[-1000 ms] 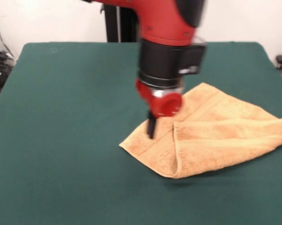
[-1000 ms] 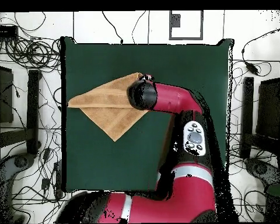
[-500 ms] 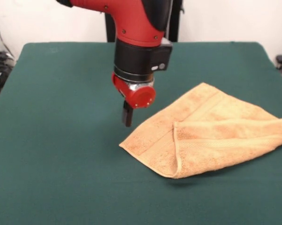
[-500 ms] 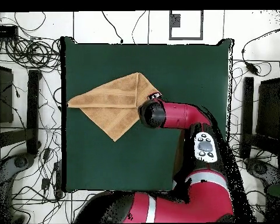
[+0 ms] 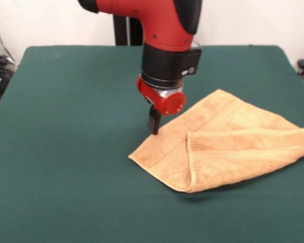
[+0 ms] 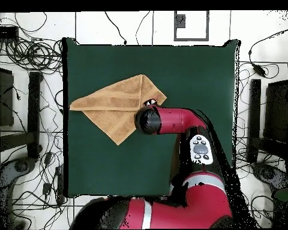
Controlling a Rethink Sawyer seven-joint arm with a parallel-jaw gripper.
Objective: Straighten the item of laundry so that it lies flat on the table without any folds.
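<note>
The orange-tan towel (image 5: pixel 227 147) lies on the dark green table (image 5: pixel 66 126), right of the middle in the front view. It is folded: an upper layer lies over the right part, with a thick fold edge running down the middle. Its near left corner lies flat. My gripper (image 5: pixel 154 126) hangs from the red and black arm, low over the towel's left edge, near the far side of that corner. Touch cannot be told. In the overhead view the towel (image 6: pixel 113 108) is at the table's left and the gripper (image 6: pixel 150 103) is at its right corner.
The towel's right end reaches the table's right edge in the front view. Bare green cloth (image 6: pixel 188 72) spreads on the other sides of the towel. Cables and stands (image 6: pixel 26 120) lie on the floor around the table.
The gripper swung off the towel to the bare cloth on its left in the front view, then came back to the towel's left edge. The towel has not moved.
</note>
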